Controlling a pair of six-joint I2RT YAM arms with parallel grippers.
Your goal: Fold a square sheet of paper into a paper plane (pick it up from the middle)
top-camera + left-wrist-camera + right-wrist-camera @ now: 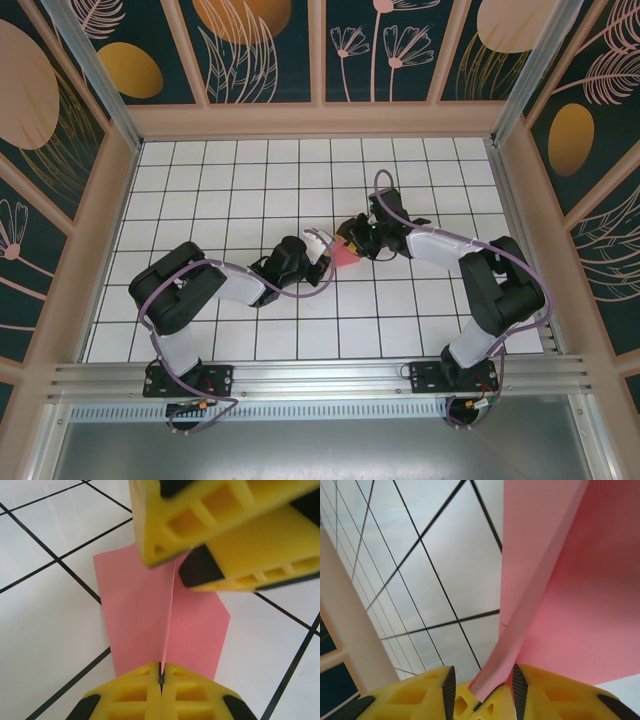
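The square sheet of paper (345, 260) is pink-red and folded, resting on the white grid table between both arms. In the left wrist view the paper (135, 615) lies flat with a centre crease standing up. My left gripper (161, 674) is shut on the near end of that crease, and it is at mid-table (325, 245). The right gripper's yellow fingers (225, 525) hang over the far end of the crease. My right gripper (482, 687) is open, with a folded flap of the paper (580, 605) running down between its pads, against the right one; it faces the left gripper (327, 255).
White tiles with black grid lines (250, 180) surround the paper on all sides. Beige frame walls with patterned panels (320, 120) enclose the table. A beige post (350, 640) stands to the left in the right wrist view.
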